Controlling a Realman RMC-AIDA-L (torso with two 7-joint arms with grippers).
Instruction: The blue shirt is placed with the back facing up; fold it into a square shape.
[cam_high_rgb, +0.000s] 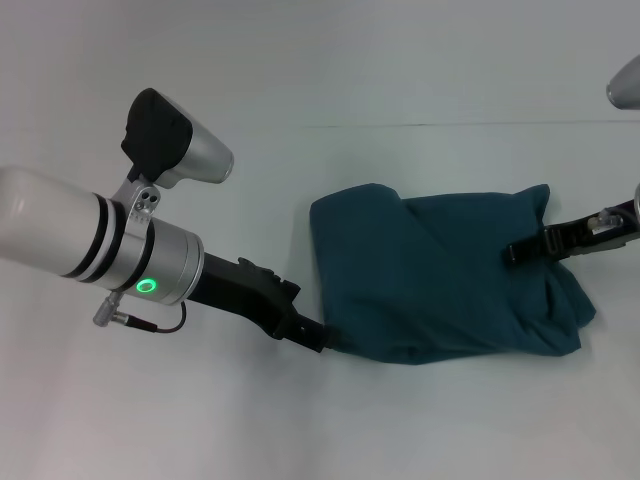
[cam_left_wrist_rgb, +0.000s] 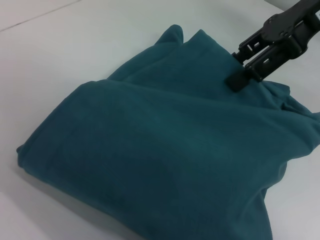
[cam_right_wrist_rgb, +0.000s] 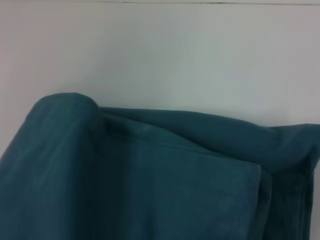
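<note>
Two grippers at opposite edges of a folded shirt

Both arms are at the blue shirt (cam_high_rgb: 440, 275), which lies on the white table (cam_high_rgb: 400, 60) as a rumpled, roughly rectangular bundle, folded over itself with layered edges showing.

Left gripper (cam_high_rgb: 322, 338): low, at the shirt's near-left corner. Its black tip meets the cloth edge there. Whether its fingers are spread or pinched on fabric cannot be told; the tip is partly hidden by cloth and the left wrist view shows none of its own fingers.

Right gripper (cam_high_rgb: 512, 253): reaches in from the right, over the shirt's right portion, above the top layer. In the left wrist view this gripper (cam_left_wrist_rgb: 239, 76) appears with its two black fingers set close together at a raised fold; a firm pinch cannot be confirmed.

Right wrist view: only shirt folds (cam_right_wrist_rgb: 150, 185) and table.
</note>
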